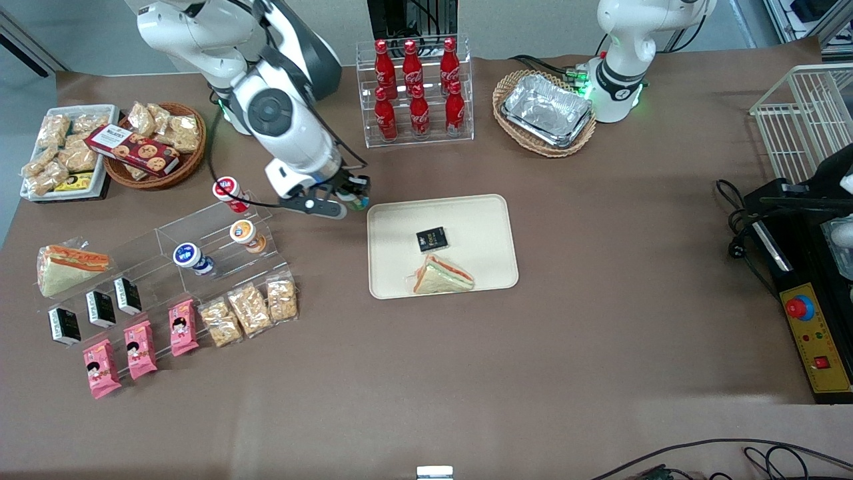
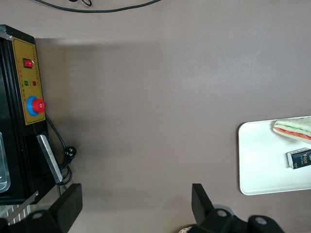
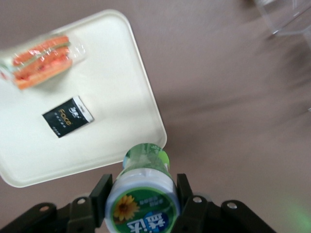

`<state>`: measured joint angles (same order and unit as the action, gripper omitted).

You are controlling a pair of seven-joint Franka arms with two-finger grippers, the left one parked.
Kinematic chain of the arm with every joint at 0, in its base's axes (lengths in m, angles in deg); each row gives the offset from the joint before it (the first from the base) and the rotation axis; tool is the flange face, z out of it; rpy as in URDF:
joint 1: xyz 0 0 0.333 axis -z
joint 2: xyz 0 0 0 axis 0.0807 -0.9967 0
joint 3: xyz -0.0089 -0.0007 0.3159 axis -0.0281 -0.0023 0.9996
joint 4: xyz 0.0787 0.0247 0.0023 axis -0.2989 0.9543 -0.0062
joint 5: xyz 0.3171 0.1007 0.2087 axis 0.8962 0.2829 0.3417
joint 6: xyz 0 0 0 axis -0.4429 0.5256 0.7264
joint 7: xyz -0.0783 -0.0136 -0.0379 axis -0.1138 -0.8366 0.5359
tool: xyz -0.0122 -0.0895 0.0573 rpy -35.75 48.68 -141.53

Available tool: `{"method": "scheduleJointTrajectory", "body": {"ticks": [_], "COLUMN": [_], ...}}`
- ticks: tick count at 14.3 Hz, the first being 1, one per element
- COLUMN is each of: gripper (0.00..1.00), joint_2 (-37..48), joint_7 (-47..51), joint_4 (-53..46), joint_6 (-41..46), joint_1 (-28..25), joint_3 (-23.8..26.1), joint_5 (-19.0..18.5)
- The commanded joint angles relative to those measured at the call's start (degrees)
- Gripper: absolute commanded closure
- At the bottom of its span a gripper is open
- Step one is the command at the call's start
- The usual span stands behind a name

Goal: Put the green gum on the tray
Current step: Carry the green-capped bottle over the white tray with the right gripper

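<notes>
My right gripper (image 1: 352,197) (image 3: 141,190) is shut on the green gum (image 3: 143,187) (image 1: 358,202), a small green bottle with a white-and-green flower label on its lid, held off the table. It hangs just beside the corner of the cream tray (image 1: 480,217) (image 3: 146,97) that lies nearest the clear display stand. On the tray rest a wrapped sandwich (image 1: 441,277) (image 3: 41,60) and a small black packet (image 1: 432,239) (image 3: 67,116).
A clear acrylic stand (image 1: 200,230) close to the gripper holds red-, orange- and blue-lidded bottles. A rack of cola bottles (image 1: 414,90) and a wicker basket of foil trays (image 1: 545,112) stand farther from the front camera. Snack bags and small boxes lie on the stand.
</notes>
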<state>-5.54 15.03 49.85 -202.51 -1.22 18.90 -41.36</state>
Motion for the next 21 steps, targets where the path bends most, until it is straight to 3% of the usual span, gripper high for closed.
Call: {"method": "scheduleJointTrajectory", "body": {"ticks": [1,3,11,13,16,18,19,20,21], "gripper": [0.51,0.51,0.51,0.51,0.5,0.49,0.34,0.0,0.0], "joint_2": [-6.87,-10.13,-16.37,-18.66,-21.74,-22.27,-22.36,-22.44,-22.45], "joint_7": [8.05,12.81,13.62,16.76,24.24,24.6,24.6,24.69,24.69], "joint_4": [0.02,-0.07,-0.16,-0.24,-0.68,-0.86,-0.86,-1.21,-1.3], "joint_6": [-6.14,-8.17,-15.99,-18.01,-19.07,-19.51,-19.52,-19.52,-19.43], "joint_1": [-3.37,-4.52,-6.36,-6.46,-6.55,-6.9,-6.9,-6.9,-6.9], "joint_3": [-0.11,-0.11,-0.37,-0.46,-0.38,-0.38,-0.38,-0.38,-0.38], "joint_5": [-7.84,-13.74,-15.34,-19.19,-28.16,-28.88,-28.88,-28.54,-28.53]}}
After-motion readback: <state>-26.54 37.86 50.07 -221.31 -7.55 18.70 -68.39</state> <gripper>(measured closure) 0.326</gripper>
